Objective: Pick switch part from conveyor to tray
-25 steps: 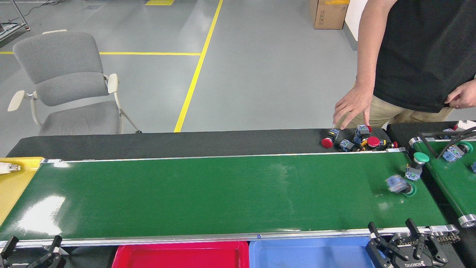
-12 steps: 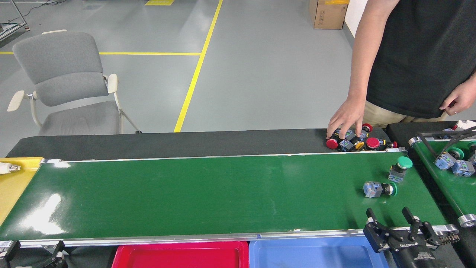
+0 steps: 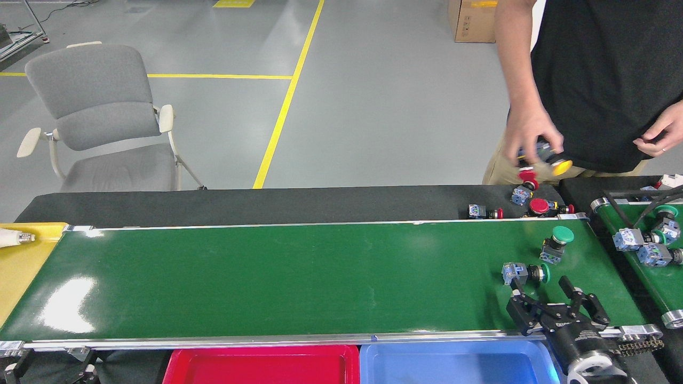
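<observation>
Your right claw (image 3: 540, 291) hovers spread wide; the green-capped grey switch part (image 3: 524, 273) lies on its side just beyond its left finger on the glossy dark-green conveyor (image 3: 267, 277). Straddle its body before clenching.

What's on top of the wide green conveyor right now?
Two green-capped switch parts sit at the conveyor's right end: one lying down, one standing. The open right gripper hovers near the lying one. Nothing else is on the belt.

two switch parts (image 3: 524, 273) on conveyor (image 3: 277, 277) right end | trays (image 3: 261, 365) before conveyor
</observation>
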Tool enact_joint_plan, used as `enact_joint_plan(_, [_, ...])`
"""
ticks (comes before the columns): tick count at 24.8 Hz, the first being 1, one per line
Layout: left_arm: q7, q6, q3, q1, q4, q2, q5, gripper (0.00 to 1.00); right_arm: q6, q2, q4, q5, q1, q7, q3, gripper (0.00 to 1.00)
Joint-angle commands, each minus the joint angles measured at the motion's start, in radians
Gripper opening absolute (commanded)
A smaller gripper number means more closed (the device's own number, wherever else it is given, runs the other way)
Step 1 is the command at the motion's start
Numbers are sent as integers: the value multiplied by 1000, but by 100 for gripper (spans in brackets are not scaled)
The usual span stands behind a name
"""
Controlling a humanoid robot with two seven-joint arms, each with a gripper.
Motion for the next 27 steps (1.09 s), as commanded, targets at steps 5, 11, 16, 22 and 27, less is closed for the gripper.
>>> enact_joint_plan(5, [3, 0, 5, -3, -6, 8, -5, 100, 23, -2, 52, 2, -75, 1, 104, 100])
enact_joint_plan(11, [3, 0, 5, -3, -6, 8, -5, 100, 61, -2, 109, 0, -115, 2, 158, 93])
enact_joint_plan(16, [3, 0, 5, -5, -8, 6, -5, 100, 52, -9, 107, -3, -126, 11, 184, 24])
enact_joint_plan(22, [3, 3, 8, -5, -8, 5, -5, 100, -31, -3, 29, -6, -114, 2, 219, 11])
enact_joint_plan(27, [3, 4, 14, -3, -8, -9, -5, 100, -253, 33, -89, -6, -48, -52, 418, 31])
